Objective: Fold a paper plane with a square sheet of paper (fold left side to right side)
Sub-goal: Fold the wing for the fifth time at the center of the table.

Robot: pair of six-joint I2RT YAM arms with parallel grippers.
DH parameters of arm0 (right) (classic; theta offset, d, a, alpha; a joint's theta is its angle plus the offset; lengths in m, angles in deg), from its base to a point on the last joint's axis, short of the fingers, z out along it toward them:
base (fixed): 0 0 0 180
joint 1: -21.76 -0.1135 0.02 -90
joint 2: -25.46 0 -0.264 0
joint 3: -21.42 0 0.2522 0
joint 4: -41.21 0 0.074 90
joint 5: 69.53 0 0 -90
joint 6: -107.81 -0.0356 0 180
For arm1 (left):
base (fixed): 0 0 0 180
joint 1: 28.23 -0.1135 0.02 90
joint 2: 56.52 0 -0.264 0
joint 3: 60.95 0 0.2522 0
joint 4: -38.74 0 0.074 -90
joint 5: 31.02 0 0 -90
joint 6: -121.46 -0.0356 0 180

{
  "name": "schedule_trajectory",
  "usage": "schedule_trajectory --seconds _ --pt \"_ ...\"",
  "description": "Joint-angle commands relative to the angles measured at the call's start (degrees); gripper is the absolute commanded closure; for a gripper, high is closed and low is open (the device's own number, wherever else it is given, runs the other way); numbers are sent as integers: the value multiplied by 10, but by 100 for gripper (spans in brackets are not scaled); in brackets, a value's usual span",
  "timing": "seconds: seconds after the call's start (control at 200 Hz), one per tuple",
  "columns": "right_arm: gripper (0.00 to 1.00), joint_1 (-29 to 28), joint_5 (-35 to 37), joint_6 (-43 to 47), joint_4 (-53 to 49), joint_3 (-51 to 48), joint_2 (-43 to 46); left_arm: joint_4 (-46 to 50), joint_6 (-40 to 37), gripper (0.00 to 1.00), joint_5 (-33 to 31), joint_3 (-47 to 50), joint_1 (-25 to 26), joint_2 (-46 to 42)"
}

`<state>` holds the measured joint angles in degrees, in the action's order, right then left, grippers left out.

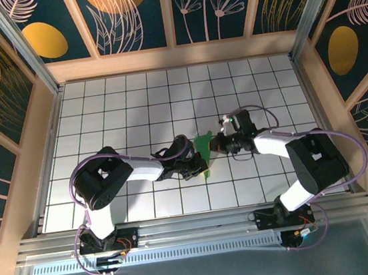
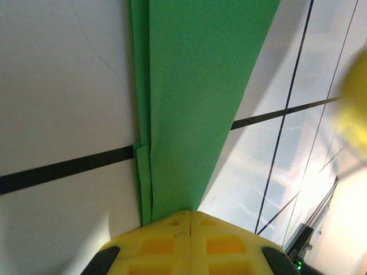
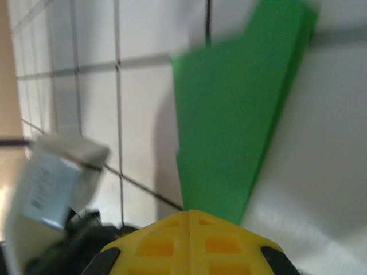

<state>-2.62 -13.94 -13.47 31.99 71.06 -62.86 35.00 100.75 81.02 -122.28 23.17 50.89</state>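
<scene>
The green sheet of paper (image 1: 204, 150) lies on the white grid table, folded into a slim, layered wedge. In the left wrist view the folded paper (image 2: 195, 97) runs away from my left gripper (image 2: 189, 213). The yellow jaws are shut tight together, and their tips rest at the paper's narrow end. In the right wrist view the paper (image 3: 235, 126) widens away from my right gripper (image 3: 189, 213), which is shut too, with its tips at the paper's near end. From above, the left gripper (image 1: 198, 169) sits at the paper's near end and the right gripper (image 1: 216, 145) at its right side.
The table (image 1: 133, 103) is a white tiled grid with black lines, walled by wooden rails on the left, right and far sides. A blurred grey and white part of the other arm (image 3: 57, 177) sits left of the right gripper. The arm bases stand at the near edge.
</scene>
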Motion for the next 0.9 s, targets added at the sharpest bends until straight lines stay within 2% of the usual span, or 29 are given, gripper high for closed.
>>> schedule_trajectory --seconds 0.0,0.571,0.896 --pt "100 -22 -5 -46 39 -3 -13 87 26 100 2 13 6 15" --pt "100 -47 36 -41 5 36 -85 93 19 100 0 5 6 12" --pt "100 -53 74 -31 -58 35 -134 134 -23 98 -26 -50 6 -48"
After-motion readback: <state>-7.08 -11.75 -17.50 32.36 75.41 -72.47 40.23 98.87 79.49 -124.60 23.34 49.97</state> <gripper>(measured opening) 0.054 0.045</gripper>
